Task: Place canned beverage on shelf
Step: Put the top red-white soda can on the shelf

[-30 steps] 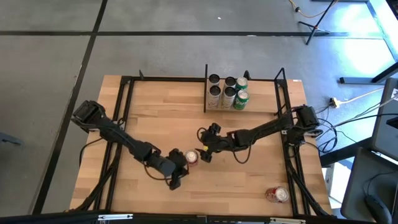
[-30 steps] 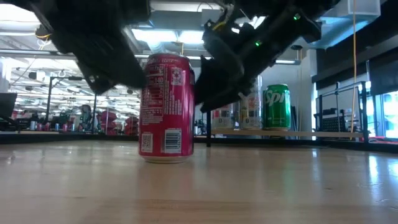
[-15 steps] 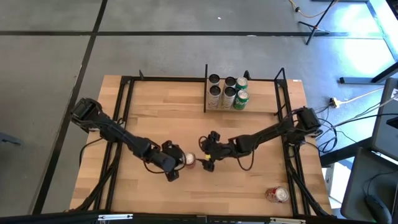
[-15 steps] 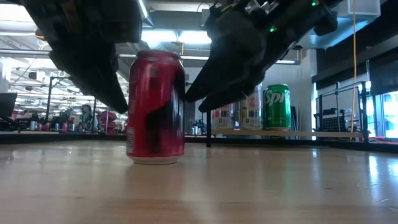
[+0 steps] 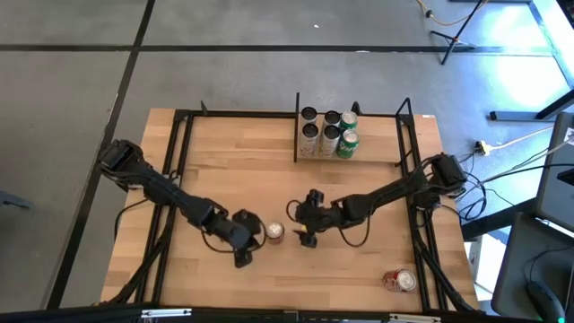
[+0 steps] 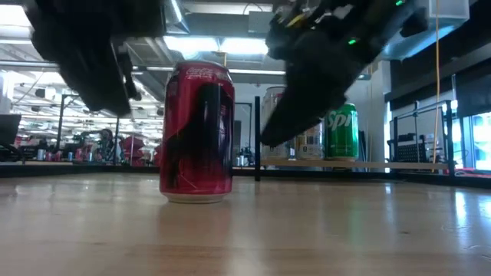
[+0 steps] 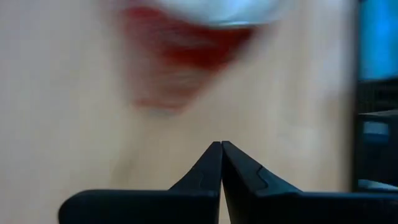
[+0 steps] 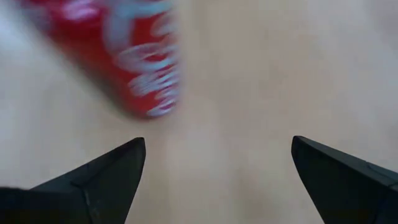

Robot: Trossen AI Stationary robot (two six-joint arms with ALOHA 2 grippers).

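Red soda can [image 5: 275,232] stands upright mid-table, well apart from the shelf [image 5: 377,157] at the far edge; the right gripper [image 5: 308,229], fingers spread wide, sits just beside it; the left gripper [image 5: 244,244] is pinched shut, holding nothing. I'd centre the open fingers around the can's middle before squeezing; an off-centre squeeze could tip it.

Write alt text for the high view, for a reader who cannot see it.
Seen from above, a red can stands upright mid-table between the shut left gripper and the open right gripper, neither holding it. Six cans stand on the shelf at the far edge, and another red can lies near the front right corner.
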